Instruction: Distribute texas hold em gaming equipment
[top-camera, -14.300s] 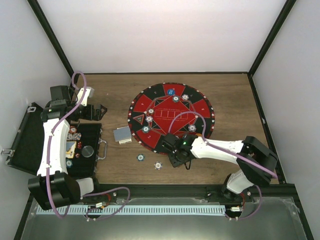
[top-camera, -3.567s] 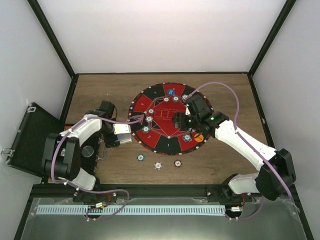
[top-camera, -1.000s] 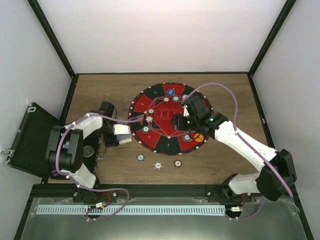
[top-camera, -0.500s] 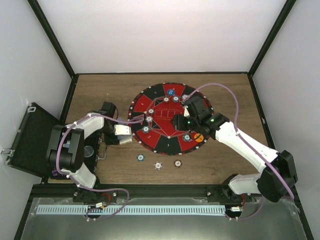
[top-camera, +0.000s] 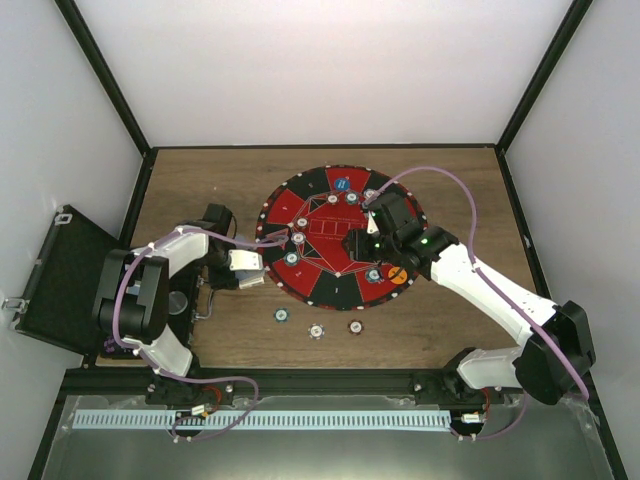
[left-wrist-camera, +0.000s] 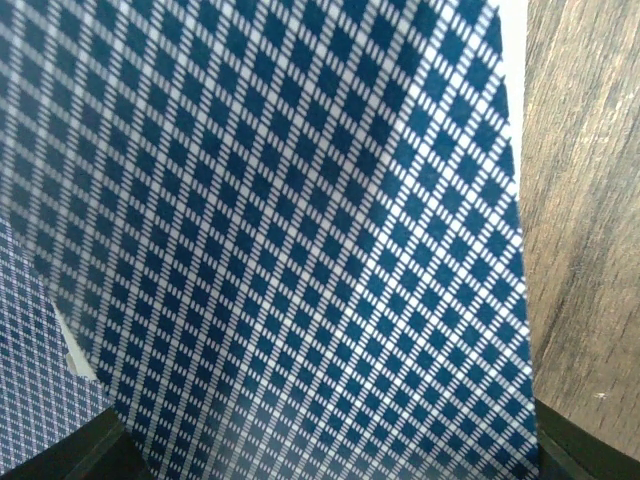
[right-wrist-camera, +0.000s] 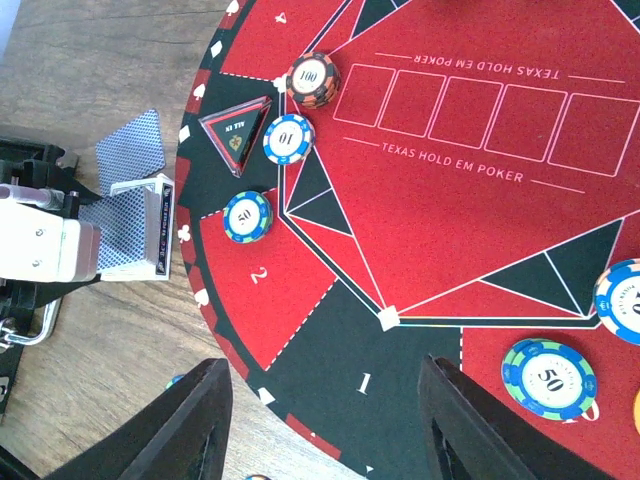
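In the left wrist view, a blue-diamond-backed playing card (left-wrist-camera: 300, 230) fills the frame, spanning the space between my left gripper's (left-wrist-camera: 320, 460) dark fingertips (left-wrist-camera: 85, 455). From above, the left gripper (top-camera: 236, 267) is shut on the deck of cards (top-camera: 248, 266) just off the left rim of the round red-and-black mat (top-camera: 325, 232). One loose card (right-wrist-camera: 130, 148) lies beside the deck (right-wrist-camera: 135, 232). My right gripper (right-wrist-camera: 330, 430) hangs open over mat sector 1, holding nothing. Chips marked 100 (right-wrist-camera: 311, 80), 10 (right-wrist-camera: 288, 138) and 50 (right-wrist-camera: 248, 216) sit on the mat. A blue disc (top-camera: 342, 184) and an orange disc (top-camera: 397, 275) rest there too.
Three loose chips (top-camera: 316, 330) lie on the wood in front of the mat. A black case (top-camera: 55, 275) stands open at the left edge, its tray (top-camera: 180, 300) under the left arm. A triangular ALL IN marker (right-wrist-camera: 237, 125) sits by the 10 chip. More chips (right-wrist-camera: 549, 377) occupy the mat's right side.
The left gripper's jaws have drawn in around the cards over the last second. The right arm has barely moved, its jaws slightly narrower.
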